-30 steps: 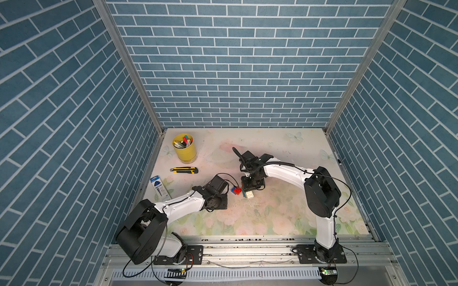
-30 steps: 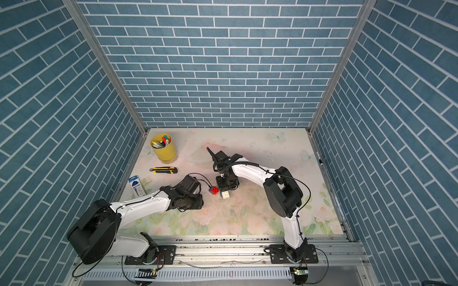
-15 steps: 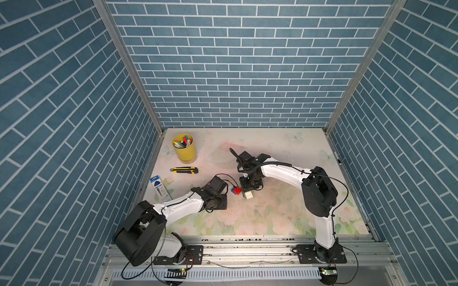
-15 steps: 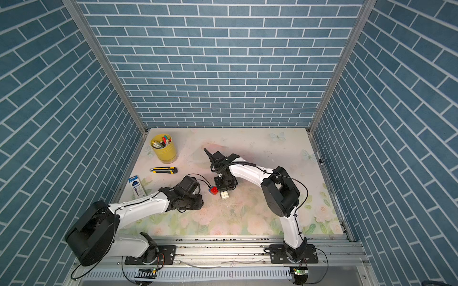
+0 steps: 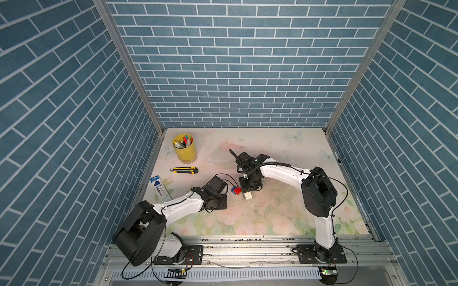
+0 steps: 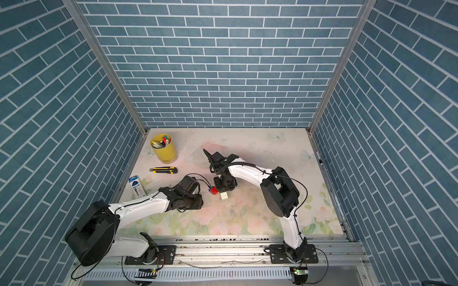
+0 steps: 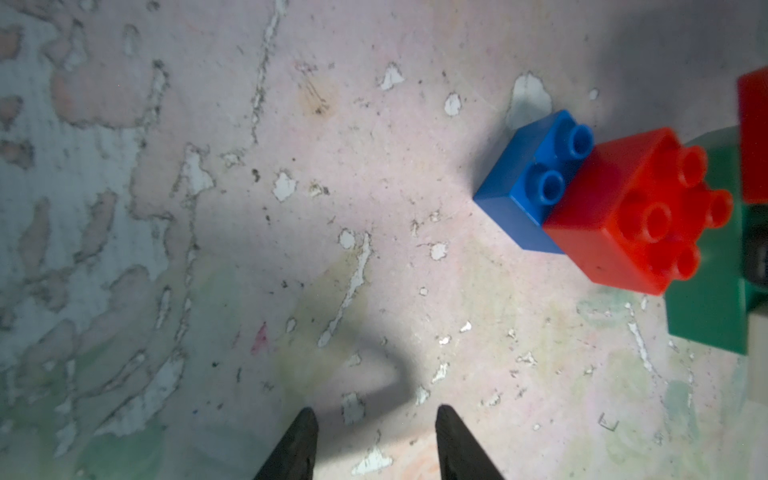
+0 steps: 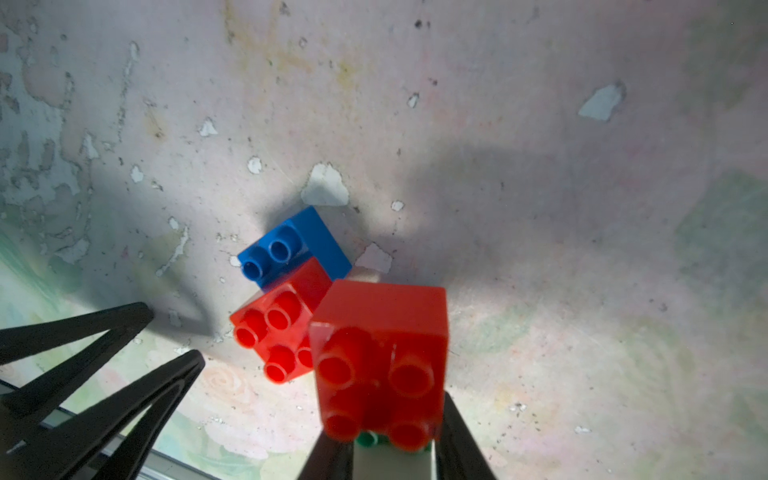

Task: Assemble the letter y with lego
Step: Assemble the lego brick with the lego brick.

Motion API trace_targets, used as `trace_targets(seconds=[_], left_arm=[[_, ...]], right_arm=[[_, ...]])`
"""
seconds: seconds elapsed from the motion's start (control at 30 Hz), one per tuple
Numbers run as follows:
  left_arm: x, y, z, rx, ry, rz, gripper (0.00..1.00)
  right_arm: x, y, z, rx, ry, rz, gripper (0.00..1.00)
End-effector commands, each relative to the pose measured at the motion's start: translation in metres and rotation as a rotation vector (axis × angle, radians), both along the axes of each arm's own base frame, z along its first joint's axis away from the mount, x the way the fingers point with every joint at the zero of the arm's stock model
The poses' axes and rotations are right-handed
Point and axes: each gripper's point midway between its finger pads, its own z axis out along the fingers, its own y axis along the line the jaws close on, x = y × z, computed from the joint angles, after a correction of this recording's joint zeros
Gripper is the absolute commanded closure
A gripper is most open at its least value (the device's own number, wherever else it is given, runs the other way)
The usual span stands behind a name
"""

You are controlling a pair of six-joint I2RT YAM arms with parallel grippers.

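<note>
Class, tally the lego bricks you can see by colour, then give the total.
red bricks: 2
blue brick: 1
green brick: 1
white brick: 1
Total: 5

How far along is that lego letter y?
Done: one red brick, green brick and white brick look joined. In hand: right fingers grip part of this letter y; left fingers are open, empty. Left: joining the blue brick and other red brick to the held part; whether bricks are missing is hidden.
</note>
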Motion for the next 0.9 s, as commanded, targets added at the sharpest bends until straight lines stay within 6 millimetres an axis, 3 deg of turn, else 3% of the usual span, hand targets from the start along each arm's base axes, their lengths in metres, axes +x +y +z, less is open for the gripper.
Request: trace_targets(seconds=[0.0,0.3,0.47,0.73,0.87], left_arm=[[-0.007,0.011,-0.009,0.042,0.029,0.008,0.51],[-0.008,0.014,-0.012,0.045,0.029,0.019,0.51],[-0.006,0.013,-0.01,0.04,0.024,0.022,0.51],[-0.005,0.012,-0.015,0.047,0.037,0.022,0.51],[-0.004,0.009,-0.016,0.042,0.044,0.021,0.51]], right_arm=[[-0.029,-0.022,-0.053,-0.16,0.113,-0.014,0.76],[-0.032,-0.033,-0.072,-0.219,0.111,-0.005,0.76],[-0.027,-0.053,-0.079,-0.274,0.072,-0.035,0.76],[-0.003,-0.094,-0.057,-0.349,-0.041,-0.104,0.77],[0.0,-0.089,-0.048,-0.328,-0.055,-0.098,0.77]])
